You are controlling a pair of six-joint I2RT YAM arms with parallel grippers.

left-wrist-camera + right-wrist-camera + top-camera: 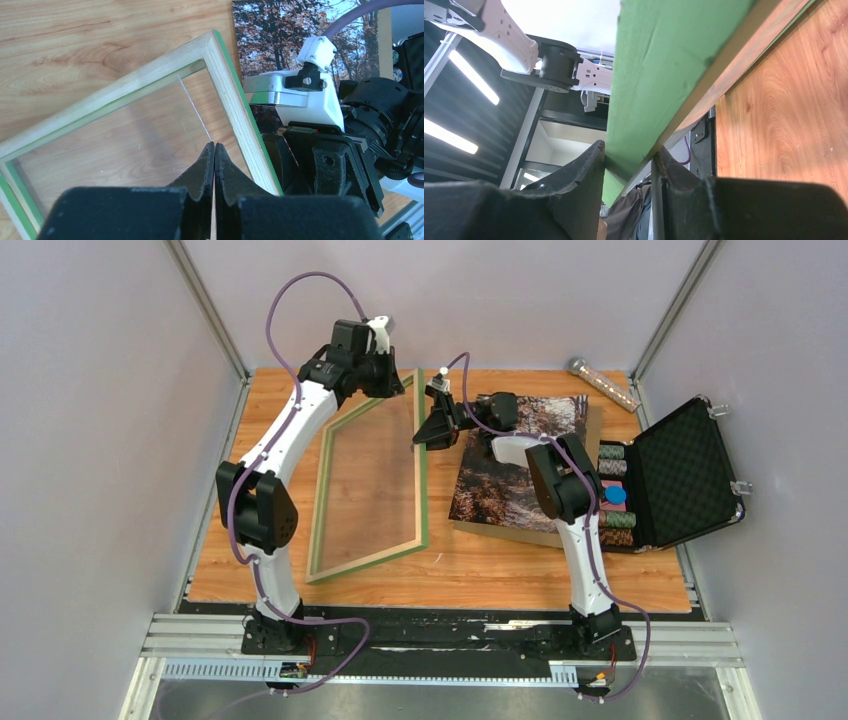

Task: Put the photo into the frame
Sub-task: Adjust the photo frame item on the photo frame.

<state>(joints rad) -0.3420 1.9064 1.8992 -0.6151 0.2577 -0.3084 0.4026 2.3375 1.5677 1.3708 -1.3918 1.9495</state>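
Overhead: wood-grain counter (500,570) inside grey-walled booth (80,440), metal rails along near edge. Frame (424,500) mid-counter, tilted, pale back up. Right tool (629,150) clamped on its green rail. Left tool (214,150) fully closed at far corner; contents unclear. Photo (500,480) face up on brown board (592,420), right of frame. Open black case (690,470) far right.
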